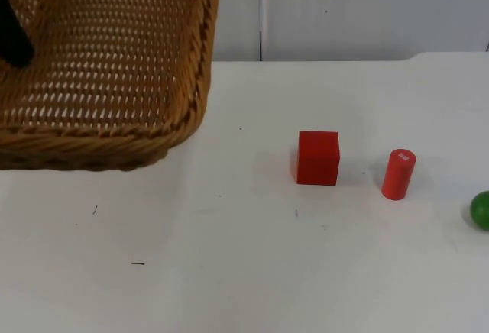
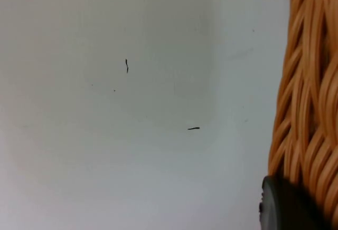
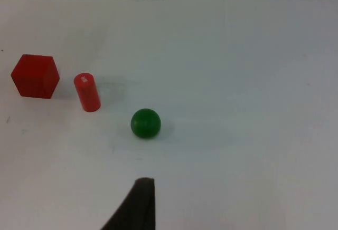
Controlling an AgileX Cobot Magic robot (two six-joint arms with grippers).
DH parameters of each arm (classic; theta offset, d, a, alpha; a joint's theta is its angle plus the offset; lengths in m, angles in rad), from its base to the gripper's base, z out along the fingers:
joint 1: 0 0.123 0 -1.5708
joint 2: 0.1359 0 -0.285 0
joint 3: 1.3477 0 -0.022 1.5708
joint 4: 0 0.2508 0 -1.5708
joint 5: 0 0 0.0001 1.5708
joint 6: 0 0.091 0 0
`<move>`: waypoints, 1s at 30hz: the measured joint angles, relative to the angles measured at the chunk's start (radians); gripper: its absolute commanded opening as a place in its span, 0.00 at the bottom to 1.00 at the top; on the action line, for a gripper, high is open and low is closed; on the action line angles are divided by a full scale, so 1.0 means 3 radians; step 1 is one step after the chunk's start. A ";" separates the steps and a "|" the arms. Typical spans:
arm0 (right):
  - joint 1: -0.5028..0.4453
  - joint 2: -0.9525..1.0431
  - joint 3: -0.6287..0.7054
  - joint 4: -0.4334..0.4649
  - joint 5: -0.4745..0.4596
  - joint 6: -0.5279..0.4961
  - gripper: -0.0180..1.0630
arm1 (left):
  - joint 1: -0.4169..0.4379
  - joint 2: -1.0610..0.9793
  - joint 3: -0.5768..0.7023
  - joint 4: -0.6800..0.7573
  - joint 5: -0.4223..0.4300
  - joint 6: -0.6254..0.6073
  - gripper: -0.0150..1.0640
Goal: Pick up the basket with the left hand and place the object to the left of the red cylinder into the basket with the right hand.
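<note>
Left tool [image 2: 288, 206] is pinching the wicker basket [image 1: 107, 66] up off the desk [image 1: 229, 272]; red cube [image 1: 318, 158] sits left of the red cylinder [image 1: 398, 173]. The right tool is empty; can't tell whether it's open or closed.

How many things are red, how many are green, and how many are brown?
Red: 2, the red cube and the red cylinder.
Green: 1, the green ball.
Brown: 1, the wicker basket.
Total: 4
</note>
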 measured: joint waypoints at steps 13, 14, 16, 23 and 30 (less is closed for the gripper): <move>0.0000 0.0000 0.0000 0.0007 0.0000 0.0000 0.99 | 0.0000 -0.0435 0.0000 0.0017 0.0016 -0.0168 0.01; 0.0000 0.0000 0.0000 0.0007 0.0000 0.0000 0.99 | 0.0000 -0.0443 0.0000 0.0017 0.0016 -0.0182 0.01; 0.0000 0.0000 0.0000 0.0007 0.0000 0.0000 0.99 | 0.0000 -0.0443 0.0006 0.0017 0.0016 -0.0196 0.01; 0.0000 0.0000 0.0000 0.0013 0.0000 0.0000 0.99 | 0.0000 -0.0443 0.0020 0.0017 0.0031 -0.0261 0.01; 0.0000 0.0000 0.0000 0.0013 0.0000 0.0000 0.99 | 0.0000 -0.0373 0.0227 0.0017 0.0030 -0.0224 0.01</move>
